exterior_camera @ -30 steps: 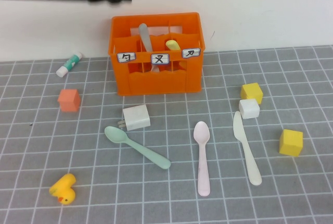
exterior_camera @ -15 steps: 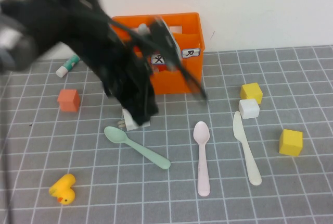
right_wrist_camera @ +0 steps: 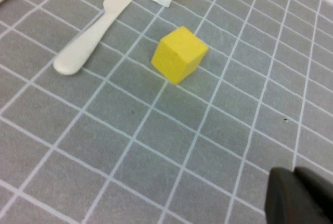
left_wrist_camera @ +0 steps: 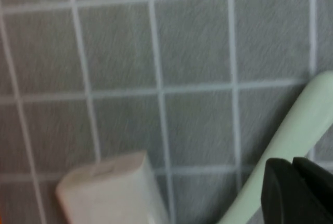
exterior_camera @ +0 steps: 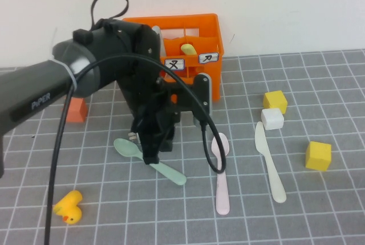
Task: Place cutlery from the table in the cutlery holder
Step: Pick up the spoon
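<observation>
The mint-green spoon [exterior_camera: 171,173] lies on the table [exterior_camera: 319,211] in front of the orange cutlery holder [exterior_camera: 211,31]. My left gripper [exterior_camera: 150,159] points straight down, shut, with its tips over the spoon's handle [left_wrist_camera: 297,125], near the bowl. In the left wrist view the two fingers [left_wrist_camera: 278,187] are pressed together. The pink spoon [exterior_camera: 222,171] and cream-white knife [exterior_camera: 270,162] lie to the right. The yellow knife [exterior_camera: 189,48] stands in the holder. The grey fork is hidden by my arm. My right gripper [right_wrist_camera: 295,176] is shut above bare table and is out of the high view.
A white block [left_wrist_camera: 109,190] lies beside the mint spoon, mostly behind my arm. Two yellow cubes [exterior_camera: 318,155] [exterior_camera: 275,101] and a white cube [exterior_camera: 272,118] sit at the right. A small orange cube [exterior_camera: 73,113] and a yellow duck [exterior_camera: 69,205] are at the left.
My left arm has swung in from the upper left and come down in front of the holder. Its gripper now stands over the mint-green spoon's handle.
</observation>
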